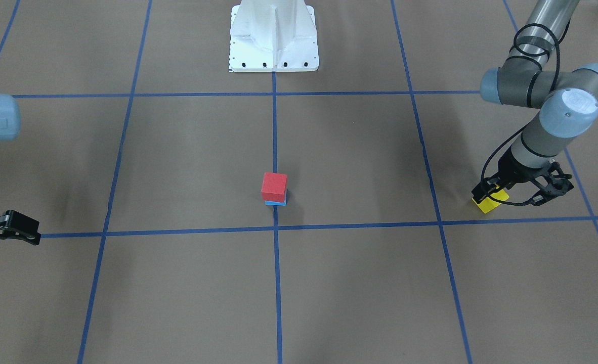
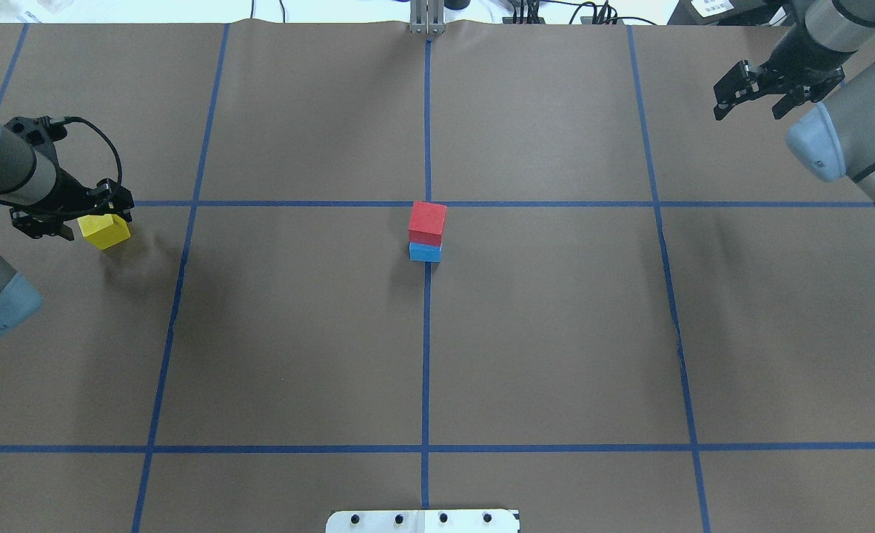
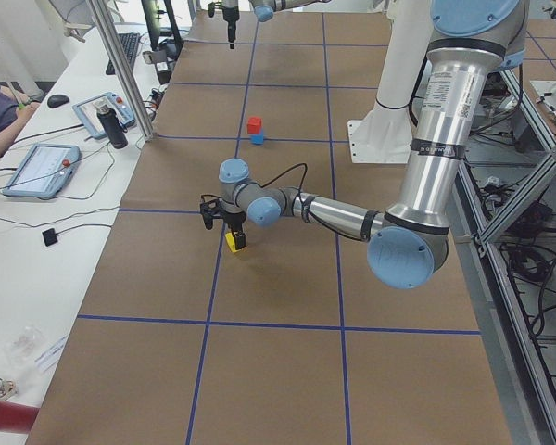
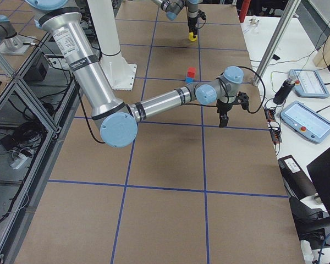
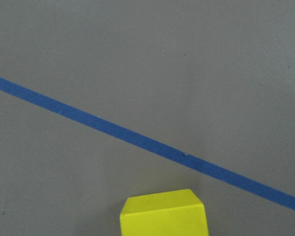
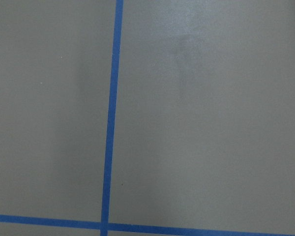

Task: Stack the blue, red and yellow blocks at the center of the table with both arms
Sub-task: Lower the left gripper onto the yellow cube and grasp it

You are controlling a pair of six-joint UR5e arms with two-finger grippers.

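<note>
Now, left jaws: low over the yellow block (image 2: 104, 231), standing about its top; they are not clenched on it, only set around it
right jaws: released and empty, hovering over the far right part of the worktop (image 2: 556, 333), well apart from every block
yellow block: at the far left side, just beside a blue tape line (image 5: 137, 140); resting, not lifted
centre: red block (image 2: 428, 220) upon blue block (image 2: 425, 252), on the middle line, edges nearly in agreement
step, as I judge: two of three are placed; the yellow one is not yet carried over
risk in the grip: if the jaws catch it by the corners, it could twist or slip out on the way
risk in placing: set off-centre or pressed hard, it could shove the red block and topple both; a low approach could strike them sideways
</note>
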